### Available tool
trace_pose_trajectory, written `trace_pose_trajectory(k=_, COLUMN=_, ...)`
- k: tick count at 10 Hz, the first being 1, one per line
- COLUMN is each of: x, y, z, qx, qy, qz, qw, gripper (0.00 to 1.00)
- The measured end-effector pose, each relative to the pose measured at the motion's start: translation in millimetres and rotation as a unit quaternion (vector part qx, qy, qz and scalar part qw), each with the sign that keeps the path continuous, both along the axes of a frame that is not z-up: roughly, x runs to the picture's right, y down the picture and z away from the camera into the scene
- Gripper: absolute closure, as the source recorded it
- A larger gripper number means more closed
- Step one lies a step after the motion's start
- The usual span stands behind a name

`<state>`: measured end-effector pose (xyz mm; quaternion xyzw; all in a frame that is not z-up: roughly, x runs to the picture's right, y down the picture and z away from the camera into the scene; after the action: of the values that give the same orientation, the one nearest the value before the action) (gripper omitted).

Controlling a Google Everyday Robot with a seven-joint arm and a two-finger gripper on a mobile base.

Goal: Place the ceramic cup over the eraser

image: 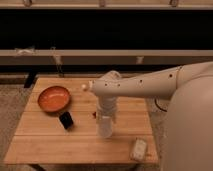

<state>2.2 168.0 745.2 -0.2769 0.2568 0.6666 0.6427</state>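
**Ceramic cup (pixel 105 131) under my open pincer, eraser off to the side: misalignment risk**

My pincer (pixel 105 121) hangs straight down near the middle of the bench (pixel 45 145), jaws spread wide above the white ceramic cup. It isn't a grip yet. I can't tell if the cup base is touching the wood or just clear of it.

The eraser (pixel 66 120), a small black block, sits near the cup on the side toward the orange bowl (pixel 54 98), just below the bowl's rim. Cup and eraser are apart, so the cover is not yet done.

Risks, as I judge them:
- The eraser looks tilted, so a cup rim coming down off-centre would land on it and tip or skid it.
- The bowl is close to the eraser, and a wide pincer could clip its rim on the way down.
- A small reddish item (pixel 93 115) lies just beside the cup and could get dragged if I travel low.
- If I let go from too high, the cup bounces.

The white box (pixel 139 149) near the bench corner is out of the path.
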Motion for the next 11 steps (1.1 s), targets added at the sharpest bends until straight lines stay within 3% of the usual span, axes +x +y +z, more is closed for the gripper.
trace_pose_trajectory(k=6, x=-9.1, y=-0.6, z=9.4, qx=0.001, qy=-0.014, qz=-0.012, qw=0.9998, gripper=0.35)
trace_pose_trajectory(k=11, x=-11.4, y=1.8, z=9.7, qx=-0.005, qy=-0.008, qz=-0.021, qw=0.9997, gripper=0.35)
